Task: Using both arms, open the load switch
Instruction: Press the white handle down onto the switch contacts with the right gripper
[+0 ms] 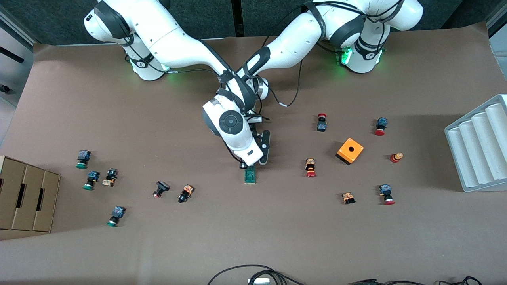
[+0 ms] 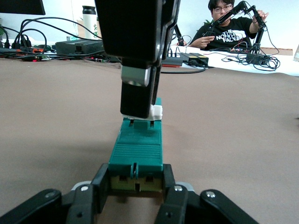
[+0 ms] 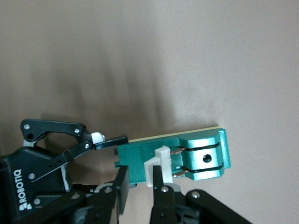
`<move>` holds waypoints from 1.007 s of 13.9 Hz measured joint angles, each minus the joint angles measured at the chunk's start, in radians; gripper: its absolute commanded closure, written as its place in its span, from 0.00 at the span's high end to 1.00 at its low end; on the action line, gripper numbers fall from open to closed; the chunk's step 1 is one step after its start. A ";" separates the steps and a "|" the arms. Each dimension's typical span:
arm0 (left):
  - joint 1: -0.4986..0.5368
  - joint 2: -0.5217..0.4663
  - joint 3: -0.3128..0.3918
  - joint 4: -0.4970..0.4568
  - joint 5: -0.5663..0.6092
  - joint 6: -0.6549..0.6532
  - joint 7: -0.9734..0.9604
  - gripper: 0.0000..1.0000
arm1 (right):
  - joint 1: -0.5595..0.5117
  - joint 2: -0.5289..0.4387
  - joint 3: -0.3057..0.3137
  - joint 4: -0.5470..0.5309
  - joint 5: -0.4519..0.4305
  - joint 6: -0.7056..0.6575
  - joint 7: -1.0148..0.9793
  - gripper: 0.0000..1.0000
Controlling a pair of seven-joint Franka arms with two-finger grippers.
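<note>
Load switch (image 1: 249, 174) sits mid-tabletop, about 9 o'clock of the orange box (image 1: 349, 151). Left claw (image 2: 135, 186) is clenched on its end, bracing the body. Right claw (image 3: 140, 184) is part open at the white lever (image 3: 158, 163). I'd keep the brace firm and swing the lever gently so the block doesn't skid.

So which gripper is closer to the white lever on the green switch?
Right. The right gripper is part open right at the white lever; the left gripper clamps the load switch at its other end.
</note>
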 measured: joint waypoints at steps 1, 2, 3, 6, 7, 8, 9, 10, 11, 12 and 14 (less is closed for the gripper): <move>0.000 0.000 0.000 0.000 0.000 0.000 0.000 0.20 | 0.000 0.000 0.000 -0.001 0.000 0.000 0.000 0.27; 0.000 0.000 0.000 0.000 0.000 0.000 0.000 0.20 | 0.000 0.000 0.000 -0.001 0.000 0.000 0.000 0.27; 0.000 0.000 0.000 0.000 0.000 0.000 0.000 0.20 | 0.000 0.001 0.000 -0.003 0.000 0.001 0.000 0.27; 0.000 0.000 0.000 0.000 0.000 0.000 0.000 0.20 | 0.001 0.001 0.000 -0.006 0.000 0.005 0.000 0.27; 0.000 0.000 0.000 0.000 0.000 0.000 0.000 0.20 | 0.002 0.002 0.000 -0.007 0.000 0.007 0.000 0.27; 0.000 0.000 0.000 0.000 0.000 0.000 0.000 0.20 | 0.002 0.002 0.000 -0.007 0.000 0.008 0.000 0.27; 0.000 0.000 0.000 0.000 0.000 0.000 0.000 0.20 | 0.002 0.003 0.000 -0.008 0.000 0.008 0.000 0.27; 0.000 0.000 0.000 0.000 0.000 0.000 0.000 0.20 | 0.003 0.004 0.000 -0.009 0.000 0.010 0.001 0.27; 0.000 0.000 0.000 0.000 0.000 0.000 0.000 0.20 | 0.003 0.006 0.000 -0.009 0.000 0.014 0.001 0.27; 0.000 0.000 0.000 0.000 0.000 0.000 0.000 0.20 | 0.004 0.008 0.000 -0.009 0.000 0.017 0.001 0.27; 0.000 0.000 0.000 0.000 0.000 0.000 0.000 0.20 | 0.006 0.014 0.000 -0.009 0.000 0.022 0.001 0.27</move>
